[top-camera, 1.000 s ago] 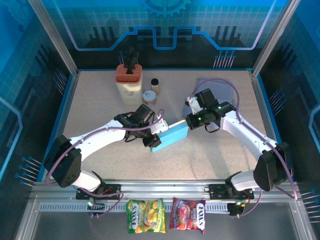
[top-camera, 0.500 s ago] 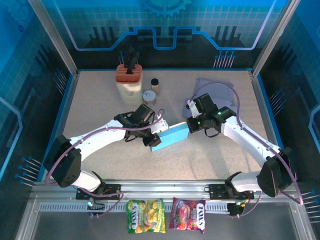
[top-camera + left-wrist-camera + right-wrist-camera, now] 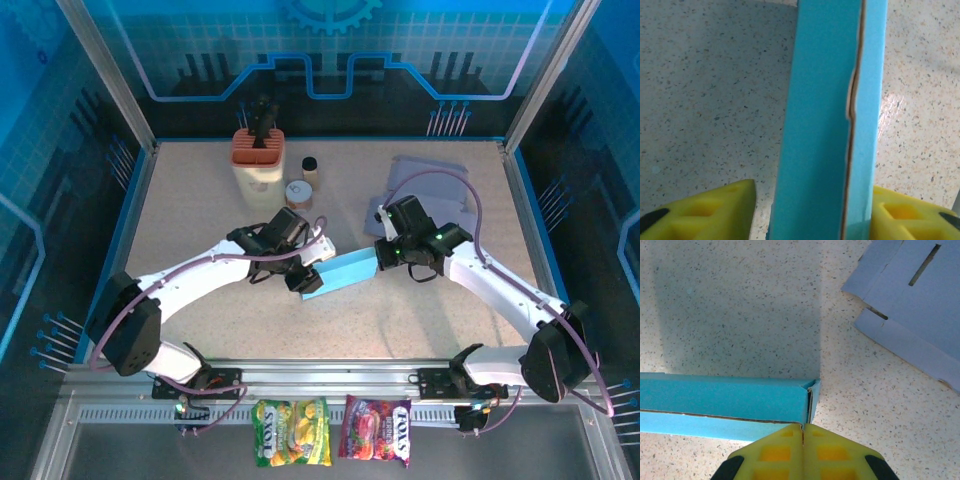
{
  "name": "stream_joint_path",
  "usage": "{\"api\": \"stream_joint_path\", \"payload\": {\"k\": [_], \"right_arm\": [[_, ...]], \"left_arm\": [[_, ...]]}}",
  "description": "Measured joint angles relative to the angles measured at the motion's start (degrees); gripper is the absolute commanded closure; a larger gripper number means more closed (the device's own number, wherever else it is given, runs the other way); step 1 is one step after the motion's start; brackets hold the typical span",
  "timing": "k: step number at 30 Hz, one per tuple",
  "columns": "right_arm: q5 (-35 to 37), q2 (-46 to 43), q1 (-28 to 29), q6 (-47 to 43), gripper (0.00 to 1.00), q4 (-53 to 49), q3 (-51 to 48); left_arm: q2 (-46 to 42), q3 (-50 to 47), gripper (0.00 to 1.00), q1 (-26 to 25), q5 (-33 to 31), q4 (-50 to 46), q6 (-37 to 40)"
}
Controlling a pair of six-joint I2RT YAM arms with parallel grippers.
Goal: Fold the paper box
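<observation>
The paper box is a long light-blue carton lying on the speckled table between the two arms. In the left wrist view the box runs upright between the yellow fingers, with a brown seam along its top face. My left gripper straddles its left end, open: the left finger stands apart from the box and the right finger touches its side. My right gripper is shut on the thin cardboard edge at the right end of the box, by the end flap.
A flat grey-blue cardboard sheet lies at the back right, close behind the right gripper. An orange-lidded holder, a small can and a dark-capped bottle stand at the back. Two snack bags lie beyond the front rail.
The left jaws have widened around the box. The right gripper, still shut, has come down toward the box's right end, and the box now lies a little flatter.
</observation>
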Motion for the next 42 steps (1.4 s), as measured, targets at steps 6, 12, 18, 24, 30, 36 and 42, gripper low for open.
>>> {"api": "stream_joint_path", "payload": {"k": [6, 12, 18, 24, 30, 36, 42], "right_arm": [[1.33, 0.02, 0.28, 2.89, 1.0, -0.96, 0.33], [2.21, 0.17, 1.31, 6.14, 1.0, -2.6, 1.25], [3.1, 0.94, 2.27, 8.72, 1.0, -4.07, 2.43], [3.82, 2.08, 3.23, 10.95, 1.0, -6.34, 4.22], [4.17, 2.62, 3.37, 12.13, 1.0, -7.26, 4.92], [4.22, 3.58, 3.37, 12.55, 1.0, -7.87, 5.84], [4.31, 3.91, 3.37, 12.55, 1.0, -7.96, 6.01]], "left_arm": [[-7.41, -1.97, 0.33, 0.0, -2.75, 1.49, -4.83], [-14.51, -2.73, 0.36, -0.02, -5.42, 1.53, -14.12], [-18.32, -2.67, 0.52, 0.0, -9.33, -1.92, -23.8], [-16.57, -0.42, 0.55, 0.17, -10.54, -7.69, -30.45], [-10.86, 4.59, 0.61, 1.81, -10.51, -11.23, -32.68], [-5.73, 8.63, 0.64, 2.51, -10.49, -13.2, -32.28], [-3.52, 9.42, 0.72, 2.51, -10.49, -14.23, -30.91]]}}
